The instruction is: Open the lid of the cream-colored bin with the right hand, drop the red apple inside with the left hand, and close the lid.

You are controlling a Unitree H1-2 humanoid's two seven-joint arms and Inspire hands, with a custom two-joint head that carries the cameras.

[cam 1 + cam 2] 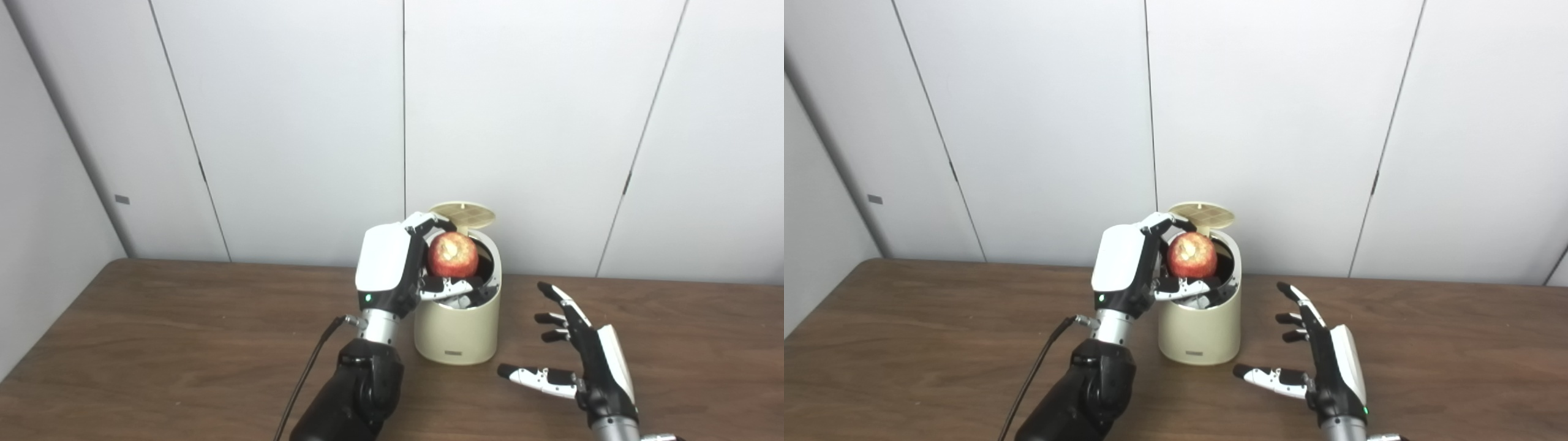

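Note:
The cream-colored bin (456, 334) stands on the table near the back wall, its round lid (463, 214) tipped up at the rear and its mouth uncovered. My left hand (392, 269) is opening around the red apple (452, 255), which is directly over the bin's mouth, fingers curled above and below it. My right hand (582, 358) hovers open to the right of the bin, fingers spread, touching nothing.
The brown wooden table (153, 343) runs to a white panelled wall (294, 122) just behind the bin. A black cable (306, 373) trails from my left wrist toward the front edge.

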